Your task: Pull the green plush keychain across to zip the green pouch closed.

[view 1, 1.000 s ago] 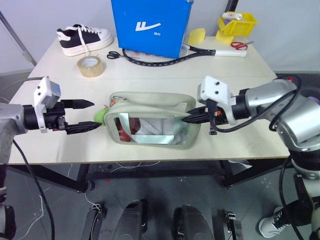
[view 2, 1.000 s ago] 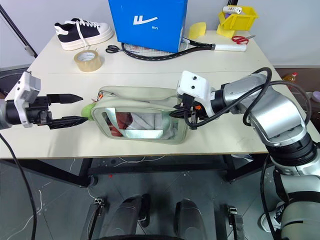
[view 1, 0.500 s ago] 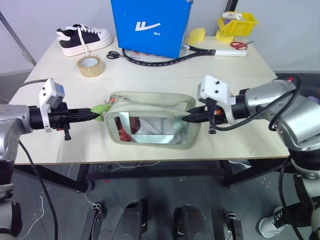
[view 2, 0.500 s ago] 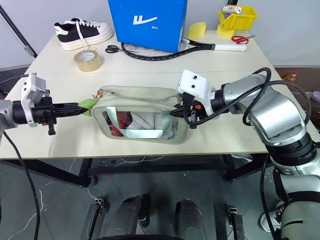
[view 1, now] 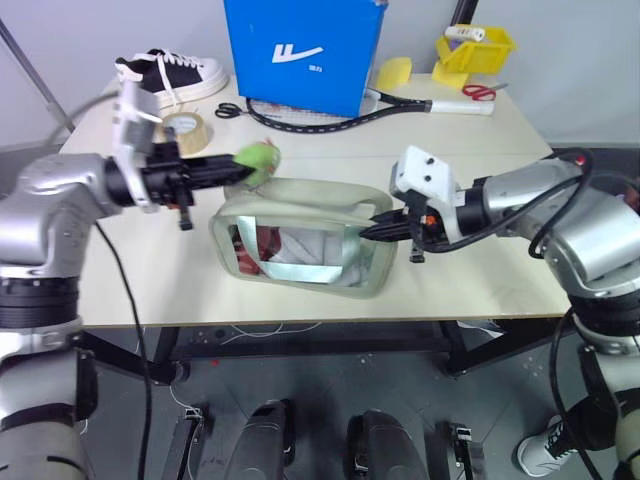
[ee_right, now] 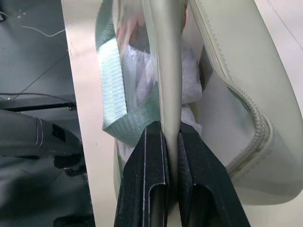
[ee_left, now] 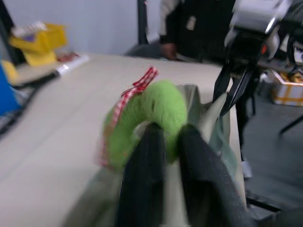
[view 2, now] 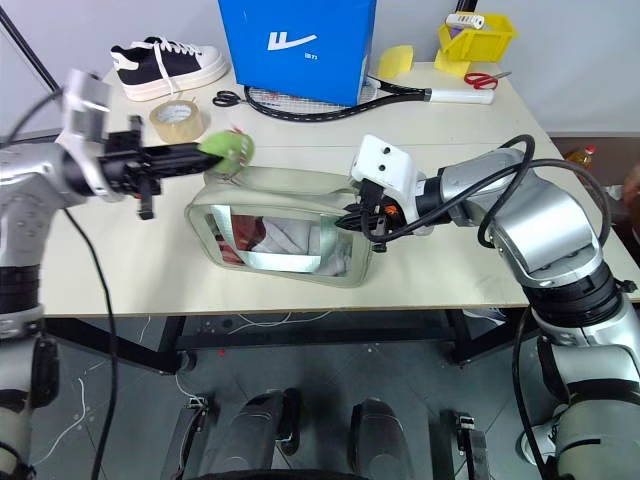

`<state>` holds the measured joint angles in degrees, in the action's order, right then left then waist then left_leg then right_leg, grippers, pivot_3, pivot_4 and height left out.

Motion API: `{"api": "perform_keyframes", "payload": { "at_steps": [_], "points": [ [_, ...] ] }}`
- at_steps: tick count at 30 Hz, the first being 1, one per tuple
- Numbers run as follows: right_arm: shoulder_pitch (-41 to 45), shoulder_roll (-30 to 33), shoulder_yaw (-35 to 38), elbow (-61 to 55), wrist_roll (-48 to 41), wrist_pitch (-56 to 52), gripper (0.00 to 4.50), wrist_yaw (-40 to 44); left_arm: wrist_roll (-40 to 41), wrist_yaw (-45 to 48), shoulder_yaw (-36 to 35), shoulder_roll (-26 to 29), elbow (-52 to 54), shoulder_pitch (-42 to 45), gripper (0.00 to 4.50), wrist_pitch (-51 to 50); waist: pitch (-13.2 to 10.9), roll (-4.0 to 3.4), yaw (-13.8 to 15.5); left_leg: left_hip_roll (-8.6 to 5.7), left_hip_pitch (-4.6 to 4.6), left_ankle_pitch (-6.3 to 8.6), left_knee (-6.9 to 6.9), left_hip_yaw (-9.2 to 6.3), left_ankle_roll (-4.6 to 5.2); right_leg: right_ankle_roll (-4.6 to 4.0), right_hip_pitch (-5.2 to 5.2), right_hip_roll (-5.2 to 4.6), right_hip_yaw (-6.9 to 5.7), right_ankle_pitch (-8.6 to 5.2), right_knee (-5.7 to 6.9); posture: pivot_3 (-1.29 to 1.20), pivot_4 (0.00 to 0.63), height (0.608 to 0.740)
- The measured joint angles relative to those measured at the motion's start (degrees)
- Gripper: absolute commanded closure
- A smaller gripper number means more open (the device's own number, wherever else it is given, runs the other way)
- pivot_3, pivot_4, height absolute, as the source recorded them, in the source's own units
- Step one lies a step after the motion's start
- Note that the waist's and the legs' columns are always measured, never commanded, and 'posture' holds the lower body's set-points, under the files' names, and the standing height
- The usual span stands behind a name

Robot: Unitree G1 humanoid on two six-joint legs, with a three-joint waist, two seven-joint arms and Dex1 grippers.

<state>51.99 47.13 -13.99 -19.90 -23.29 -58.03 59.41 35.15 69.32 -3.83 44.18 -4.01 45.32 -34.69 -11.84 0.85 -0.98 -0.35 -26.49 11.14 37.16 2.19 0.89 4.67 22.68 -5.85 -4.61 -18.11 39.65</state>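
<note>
The green pouch (view 1: 300,240) lies mid-table, its clear window showing red and white contents, its left end pulled up. The green plush keychain (view 1: 258,160), a fuzzy lime ring with a red checked ribbon, hangs just above the pouch's top left corner. My left gripper (view 1: 240,168) is shut on it, reaching in level from the left; in the left wrist view the fingers (ee_left: 142,165) pinch the plush ring (ee_left: 147,111). My right gripper (view 1: 375,230) is shut on the pouch's right end, the rim (ee_right: 168,71) clamped between its fingers (ee_right: 150,161).
A blue box (view 1: 300,50) stands behind the pouch, with a racket (view 1: 330,117) and black scissors (view 1: 228,109) at its foot. A tape roll (view 1: 183,125) and a shoe (view 1: 165,75) sit back left. A yellow bin (view 1: 475,48) and red scissors (view 1: 480,91) sit back right.
My left gripper shut on the plush keychain, then rose and moved right with it, lifting the pouch's left end. The right gripper kept its hold in place.
</note>
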Motion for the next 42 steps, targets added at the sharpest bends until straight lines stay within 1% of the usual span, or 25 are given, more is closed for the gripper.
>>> {"api": "perform_keyframes", "payload": {
  "at_steps": [4, 5, 11, 14, 16, 17, 19, 21, 22, 23, 24, 25, 28, 29, 30, 31, 33, 34, 36, 38, 40, 42],
  "points": [
    [0.0, 0.0, 0.0, 0.0, 0.0, -0.1, 4.50, -0.6, 0.0, 1.0, 0.1, 1.9, 0.4, -0.4, 0.40, -0.8, 0.0, 0.00, 0.0, 0.03, 0.01, -0.03, -0.02, 0.03, -0.05, 0.00, 0.02, 0.02, 0.02, 0.00, 0.01, 0.00, 0.150, 0.707],
    [0.0, 0.0, 0.0, 0.0, 0.0, -0.2, 4.50, -0.6, -0.3, 1.2, 0.0, 2.6, 0.4, -0.6, 0.02, -0.5, 0.0, 0.00, 0.1, 0.03, 0.03, -0.01, -0.01, 0.03, -0.02, 0.00, -0.01, 0.01, 0.02, 0.00, 0.01, 0.00, 0.150, 0.707],
    [0.0, -0.2, 0.0, 0.0, -0.1, -0.2, 4.50, -1.2, -1.0, 3.2, -2.4, 7.7, 0.4, -2.7, 0.02, 1.5, 0.0, 0.00, 0.2, 0.03, 0.02, 0.00, -0.01, 0.02, -0.01, 0.00, -0.01, -0.01, 0.02, 0.00, -0.01, 0.00, 0.150, 0.707],
    [0.0, -0.5, 0.0, 0.0, -0.1, -0.2, 4.50, -1.3, -0.9, 5.1, -4.0, 11.2, 2.0, -6.9, 0.02, 1.5, 0.0, -0.01, 0.1, 0.03, 0.02, 0.00, -0.03, 0.03, -0.02, -0.01, 0.01, -0.02, 0.03, 0.00, -0.02, 0.00, 0.150, 0.707],
    [0.0, -0.5, 0.0, 0.1, 0.0, -0.2, 4.50, -1.4, -1.3, 6.6, -3.9, 12.6, 2.9, -10.5, 0.55, 2.0, 0.0, -0.01, 0.1, 0.04, 0.03, 0.00, -0.03, 0.02, -0.02, -0.01, 0.00, -0.03, 0.05, 0.00, -0.01, 0.00, 0.150, 0.707],
    [0.0, -0.5, 0.0, 0.1, 0.0, -0.2, 4.50, -1.4, -2.1, 6.9, -3.6, 12.6, 3.0, -12.1, 0.91, 2.9, 0.0, -0.01, 0.1, 0.04, 0.04, 0.00, -0.02, 0.02, -0.02, -0.01, -0.02, -0.03, 0.05, 0.00, -0.01, 0.00, 0.150, 0.707],
    [0.0, -0.5, 0.0, 0.1, 0.0, -0.2, 4.50, -1.5, -3.5, 6.9, -2.8, 12.4, 2.7, -13.8, 1.89, 4.1, 0.0, 0.00, 0.4, 0.04, 0.02, 0.00, 0.00, 0.00, -0.01, -0.01, -0.04, -0.04, 0.04, 0.00, -0.02, 0.00, 0.150, 0.707],
    [0.0, -0.5, 0.0, 0.1, 0.0, -0.2, 4.50, -1.6, -4.8, 6.3, -2.3, 11.7, 2.3, -13.8, 3.04, 5.2, 0.0, 0.00, 0.5, 0.03, 0.02, 0.01, 0.01, -0.02, 0.01, -0.01, -0.05, -0.05, 0.02, 0.00, -0.06, 0.00, 0.150, 0.707],
    [0.0, -0.5, 0.0, 0.1, 0.0, -0.2, 4.50, -1.6, -5.3, 6.0, -2.1, 11.4, 2.2, -13.7, 3.48, 5.6, 0.0, 0.00, 0.5, 0.03, 0.01, 0.02, 0.00, -0.01, 0.01, -0.01, -0.05, -0.05, 0.03, 0.00, -0.07, 0.00, 0.150, 0.707],
    [0.0, -0.5, 0.0, 0.1, 0.0, -0.3, 4.50, -1.6, -5.9, 5.7, -1.9, 11.1, 1.8, -13.5, 4.13, 6.1, 0.0, 0.00, 0.4, 0.02, 0.01, 0.02, 0.00, -0.01, 0.01, -0.01, -0.04, -0.05, 0.03, 0.00, -0.07, 0.00, 0.150, 0.707],
    [0.0, -0.5, 0.0, 0.1, -0.1, -0.3, 4.50, -1.6, -6.2, 5.4, -1.9, 10.6, 1.6, -13.4, 4.48, 6.5, 0.0, 0.00, 0.3, 0.03, 0.01, 0.02, -0.02, -0.01, 0.01, -0.01, -0.03, -0.05, 0.03, 0.00, -0.07, 0.00, 0.150, 0.707],
    [0.0, -0.4, 0.0, 0.1, -0.1, -0.3, 4.50, -1.5, -6.4, 5.3, -1.9, 10.4, 1.4, -13.3, 4.48, 6.7, 0.0, 0.00, 0.3, 0.03, 0.01, 0.02, -0.02, -0.01, 0.01, -0.01, -0.02, -0.04, 0.03, 0.00, -0.07, 0.00, 0.150, 0.707],
    [0.0, 0.0, 0.2, 0.0, -0.7, -0.3, 3.34, -0.8, -6.9, 5.4, -1.9, 10.2, 1.4, -13.2, 4.50, 7.0, 0.0, 0.00, 0.3, 0.03, 0.01, 0.02, -0.02, 0.00, 0.01, -0.01, -0.04, -0.04, 0.03, 0.00, -0.07, 0.00, 0.150, 0.707],
    [0.0, -0.3, 1.0, 0.0, -1.9, -0.6, 2.78, -0.6, -7.1, 5.1, -1.8, 10.0, 1.4, -13.2, 4.50, 7.0, 0.0, 0.00, 0.3, 0.03, 0.01, 0.02, -0.02, 0.00, 0.01, -0.01, -0.04, -0.04, 0.02, 0.00, -0.07, 0.00, 0.150, 0.707],
    [0.3, -1.3, 2.7, 0.1, -3.6, -1.2, 2.37, -0.5, -7.3, 4.7, -1.8, 9.9, 1.5, -13.2, 4.50, 7.2, 0.0, 0.00, 0.3, 0.03, 0.02, 0.02, -0.01, -0.01, 0.01, -0.01, -0.05, -0.04, 0.03, 0.00, -0.07, 0.00, 0.150, 0.707],
    [1.3, -2.1, 4.3, 0.3, -5.3, -1.7, 1.85, -0.5, -7.6, 4.2, -1.8, 9.8, 1.6, -13.2, 4.50, 7.4, 0.0, 0.00, 0.3, 0.03, 0.02, 0.02, -0.02, -0.01, 0.01, -0.01, -0.05, -0.05, 0.03, 0.00, -0.07, 0.00, 0.150, 0.707],
    [5.0, -4.0, 7.4, 1.5, -7.6, -2.3, 0.77, -0.9, -8.0, 3.7, -1.8, 9.6, 2.0, -13.2, 4.50, 7.6, 0.0, -0.01, 0.3, 0.03, 0.03, 0.02, -0.02, 0.00, 0.01, -0.01, -0.05, -0.04, 0.03, 0.00, -0.07, 0.00, 0.150, 0.707],
    [6.8, -4.6, 8.1, 2.0, -7.8, -2.3, 0.14, -1.4, -8.2, 3.6, -1.9, 9.6, 2.2, -13.3, 4.50, 7.7, 0.0, 0.00, 0.3, 0.03, 0.03, 0.02, -0.03, -0.01, 0.01, -0.01, -0.04, -0.04, 0.03, 0.00, -0.07, 0.00, 0.150, 0.707],
    [9.6, -6.7, 7.7, 3.2, -7.3, -1.5, 0.06, -2.8, -8.3, 3.2, -1.8, 9.5, 2.4, -13.4, 4.50, 7.7, 0.0, 0.00, 0.3, 0.03, 0.06, 0.02, -0.03, -0.01, 0.01, -0.01, -0.08, -0.04, 0.03, 0.00, -0.07, 0.00, 0.150, 0.707],
    [9.8, -8.4, 5.8, 4.2, -6.9, -1.1, 0.06, -3.5, -8.3, 3.1, -1.8, 9.4, 2.5, -13.4, 4.50, 7.7, 0.0, 0.01, 0.3, 0.02, 0.05, 0.02, -0.02, -0.01, 0.01, -0.01, -0.07, -0.05, 0.03, 0.00, -0.07, 0.00, 0.150, 0.707],
    [11.1, -12.1, 2.9, 7.3, -5.5, -0.8, 0.06, -5.2, -8.3, 2.8, -2.0, 9.3, 2.7, -13.6, 4.50, 7.7, 0.0, 0.00, 0.2, 0.02, 0.05, 0.01, -0.02, -0.01, 0.01, -0.01, -0.07, -0.04, 0.02, 0.01, -0.05, 0.00, 0.150, 0.707],
    [14.5, -16.8, -1.7, 11.9, -2.2, 0.9, 0.06, -7.0, -8.3, 2.5, -2.2, 9.3, 3.2, -14.0, 4.50, 7.7, 0.0, -0.01, 0.0, 0.02, 0.05, 0.01, -0.04, 0.01, 0.00, -0.02, 0.02, -0.02, 0.02, 0.00, 0.04, 0.00, 0.150, 0.707]
  ]
}}
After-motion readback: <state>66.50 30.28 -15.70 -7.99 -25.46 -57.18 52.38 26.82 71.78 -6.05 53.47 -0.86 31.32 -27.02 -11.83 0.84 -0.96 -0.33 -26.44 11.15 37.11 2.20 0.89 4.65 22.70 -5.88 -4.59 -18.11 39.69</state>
